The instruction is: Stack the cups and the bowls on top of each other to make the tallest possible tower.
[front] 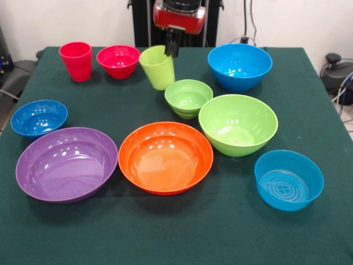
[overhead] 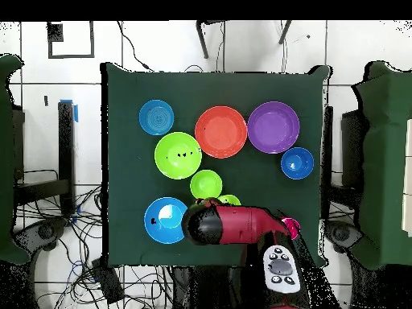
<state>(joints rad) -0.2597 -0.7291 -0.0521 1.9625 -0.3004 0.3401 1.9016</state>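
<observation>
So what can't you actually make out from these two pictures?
- Overhead view: the arm covers the red bowl, part of the red tumbler and most of the lime green tumbler.
- Front view: the fingers sit at the lime green tumbler's rim; their tips are hidden, so a grip can't be confirmed.
- Front view: the arm is cut off by the top edge.

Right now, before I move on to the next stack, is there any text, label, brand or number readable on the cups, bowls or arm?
None can be read in either view.
The small teal-blue bowl has a moulded round pattern in its base, but it shows no letters.
The arm's head has round dark buttons, with no marking that can be read.
The lime-green tumbler at the gripper is plain.
</observation>
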